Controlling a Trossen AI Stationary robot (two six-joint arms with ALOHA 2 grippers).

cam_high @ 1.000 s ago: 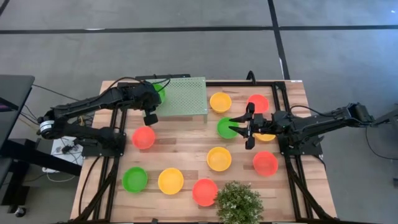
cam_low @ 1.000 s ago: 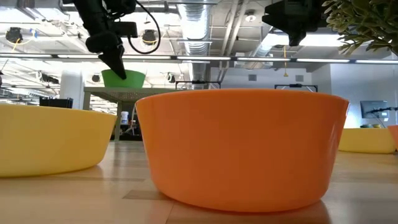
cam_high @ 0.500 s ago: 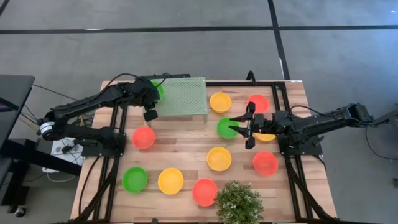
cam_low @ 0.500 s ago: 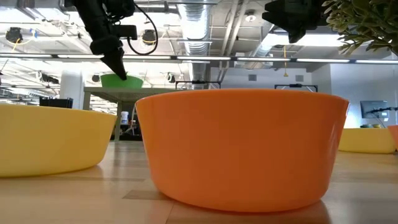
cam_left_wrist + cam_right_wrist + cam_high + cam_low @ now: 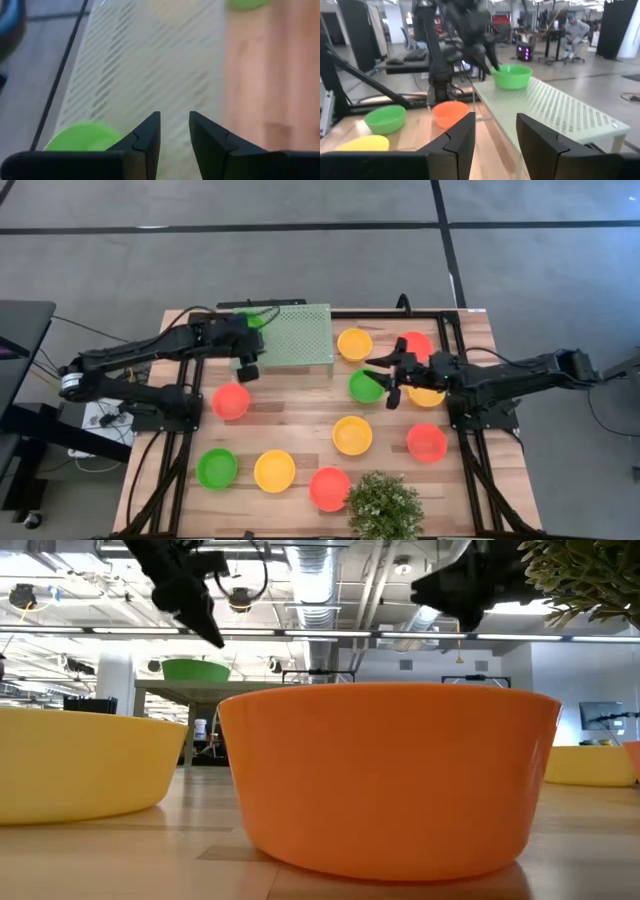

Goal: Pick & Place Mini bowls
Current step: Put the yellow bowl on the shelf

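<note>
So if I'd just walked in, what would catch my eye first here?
Probably the scatter of bright mini bowls in green, yellow and red-orange across the wooden table. One green bowl sits apart, up on the pale perforated stand, with the left gripper open just beside it. At the table's near edge there is a bushy potted plant.

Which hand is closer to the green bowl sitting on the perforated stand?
Left. The left hand hangs just beside the green bowl on the perforated stand; the right hand is across the table, over another green bowl.
</note>
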